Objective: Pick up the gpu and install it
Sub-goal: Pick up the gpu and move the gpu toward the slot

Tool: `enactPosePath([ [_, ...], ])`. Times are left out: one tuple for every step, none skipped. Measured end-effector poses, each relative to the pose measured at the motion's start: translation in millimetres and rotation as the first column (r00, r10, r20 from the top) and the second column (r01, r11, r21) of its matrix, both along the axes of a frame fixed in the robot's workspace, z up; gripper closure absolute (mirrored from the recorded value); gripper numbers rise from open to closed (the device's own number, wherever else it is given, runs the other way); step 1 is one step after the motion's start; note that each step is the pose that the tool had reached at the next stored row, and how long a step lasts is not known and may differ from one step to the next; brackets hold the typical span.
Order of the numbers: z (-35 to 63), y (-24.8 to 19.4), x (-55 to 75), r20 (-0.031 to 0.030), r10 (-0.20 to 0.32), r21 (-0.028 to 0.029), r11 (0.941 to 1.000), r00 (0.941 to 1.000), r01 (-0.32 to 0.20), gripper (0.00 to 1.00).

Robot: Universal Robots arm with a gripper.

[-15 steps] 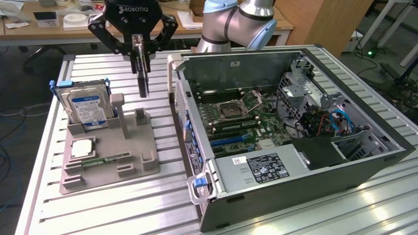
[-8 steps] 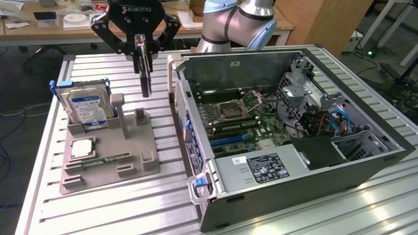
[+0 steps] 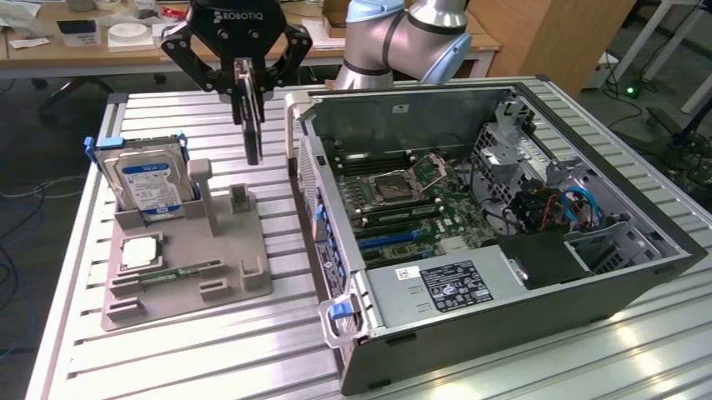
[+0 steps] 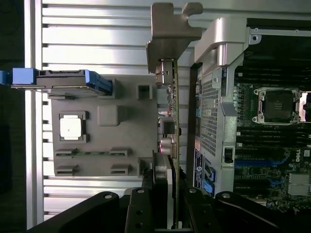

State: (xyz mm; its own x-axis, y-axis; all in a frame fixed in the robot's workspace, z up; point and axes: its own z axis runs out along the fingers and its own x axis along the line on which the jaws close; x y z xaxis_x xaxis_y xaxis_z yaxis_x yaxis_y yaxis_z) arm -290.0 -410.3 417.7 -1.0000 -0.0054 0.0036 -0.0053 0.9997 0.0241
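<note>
Fingers (image 4: 140, 213) pinch gpu (image 4: 171, 111) by top edge, card hanging vertical, prob. to go in edge-first; held above surface (image 3: 167, 358) btwn holder tray (image 3: 189, 242) & open pc case (image 3: 579, 308).

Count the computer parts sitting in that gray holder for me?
3 in the gray holder: a hard drive standing upright at one end, a square silver chip lying flat, a narrow green memory stick beside it. The gpu is off the holder, in the gripper.
</note>
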Motion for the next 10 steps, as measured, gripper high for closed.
enactPosePath([
  [0.0,0.0,0.5,0.0,0.0,0.0,1.0,1.0,0.0,0.72],
  [0.0,0.0,1.1,0.0,0.0,0.0,1.0,1.0,0.0,0.72],
  [0.0,0.0,1.6,0.0,0.0,0.0,1.0,1.0,0.0,0.72],
  [0.0,0.0,2.0,0.0001,0.0,0.0001,1.0,1.0,0.0,0.72],
  [0.0,0.0,2.5,0.0,0.0,0.0,1.0,1.0,0.0,0.72],
  [0.0,0.0,3.0,0.0,0.0,0.0,1.0,1.0,0.0,0.72],
  [0.0,0.0,3.4,0.0,0.0,0.0,1.0,1.0,0.0,0.72],
  [0.0,0.0,3.9,0.0,0.0,0.0,1.0,1.0,0.0,0.72],
  [0.0,0.0,4.3,0.0,0.0,0.0,1.0,1.0,0.0,0.72],
  [0.0,0.0,4.7,0.0,0.0,0.0,1.0,1.0,0.0,0.72],
])
